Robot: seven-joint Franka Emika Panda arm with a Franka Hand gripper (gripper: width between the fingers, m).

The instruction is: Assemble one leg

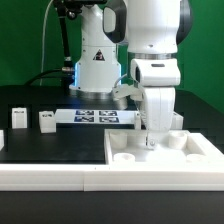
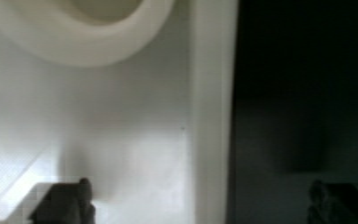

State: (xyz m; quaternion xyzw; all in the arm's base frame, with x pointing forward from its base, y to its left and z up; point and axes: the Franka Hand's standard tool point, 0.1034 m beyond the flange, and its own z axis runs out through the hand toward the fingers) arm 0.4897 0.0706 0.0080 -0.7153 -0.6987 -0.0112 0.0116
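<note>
We see the Franka arm [image 1: 150, 40] bent down over the exterior view's right half of the black table [image 1: 40, 150]. Its wrist points straight down at the large white panel [image 1: 170, 152]. The panel lies flat, pushed up against the white rail [image 1: 60, 177] that runs along the table's near edge; we judge the rail keeps it from sliding.

Behind the panel, the marker board [image 1: 95, 117] lies flat near the arm's base.

The gripper [image 1: 152, 142] hangs low over the panel, near its far edge. In the wrist view the gripper [image 2: 202, 200] has its jaws spread wide with the panel's far rim between them. One dark fingertip [image 2: 60, 200] is over the white surface and the other is past the panel's edge, over the dark table. We take this straddle as letting go at that edge, perhaps to back off from the panel. A round recess [image 2: 105, 25] in the panel shows ahead of the fingers.

The leg [image 1: 47, 120] sits untouched on the table at the exterior view's left, well apart from the gripper. A similar tagged block [image 1: 18, 118] lies just beyond it.
</note>
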